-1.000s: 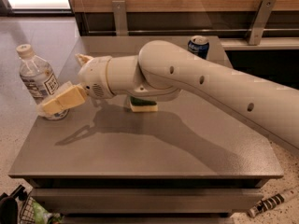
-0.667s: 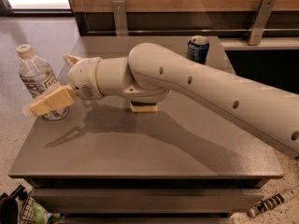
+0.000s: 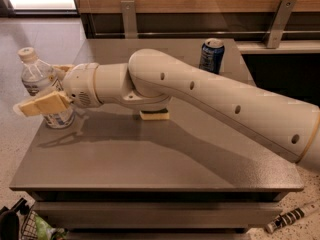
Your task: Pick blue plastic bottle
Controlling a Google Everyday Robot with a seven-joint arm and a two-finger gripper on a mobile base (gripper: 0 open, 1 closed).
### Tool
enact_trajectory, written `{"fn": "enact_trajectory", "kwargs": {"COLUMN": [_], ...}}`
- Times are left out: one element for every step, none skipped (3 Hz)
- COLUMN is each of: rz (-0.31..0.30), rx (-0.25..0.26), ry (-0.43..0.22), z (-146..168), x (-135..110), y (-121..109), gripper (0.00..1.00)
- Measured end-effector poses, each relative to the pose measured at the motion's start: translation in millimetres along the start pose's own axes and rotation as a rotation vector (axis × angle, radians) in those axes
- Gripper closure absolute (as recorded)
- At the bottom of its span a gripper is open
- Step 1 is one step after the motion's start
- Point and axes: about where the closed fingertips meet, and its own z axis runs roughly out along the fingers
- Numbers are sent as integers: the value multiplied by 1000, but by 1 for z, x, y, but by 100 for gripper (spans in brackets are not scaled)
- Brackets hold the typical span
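Observation:
The blue plastic bottle (image 3: pixel 39 78), clear with a white cap and a white label, stands upright at the table's left edge. My gripper (image 3: pixel 41 90) reaches across from the right at the end of the cream arm and is open around the bottle. One tan finger (image 3: pixel 44 104) crosses in front of the bottle's lower half. The other finger (image 3: pixel 63 68) shows just behind the bottle on its right. The front finger hides part of the label.
A dark blue soda can (image 3: pixel 211 55) stands at the back of the grey table (image 3: pixel 150 169). A yellow sponge (image 3: pixel 154 115) lies under the arm near the middle. A wooden wall with metal brackets runs behind. Small items lie on the floor at both lower corners.
My gripper has moved left across the table and now has its fingers on either side of the bottle. The bottle and the can have stayed in place.

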Motion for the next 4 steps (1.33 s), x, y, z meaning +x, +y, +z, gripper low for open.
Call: {"fn": "enact_trajectory", "kwargs": {"rz": [-1,-3,-5,-7], "rx": [-4,-7,-13,-14], "ry": [0,0,0,-1], "z": [2,3,5,5], "x": [-1,-2,-3,-4], "y": [2,3,6,6], "gripper": [48,71,100,100]}}
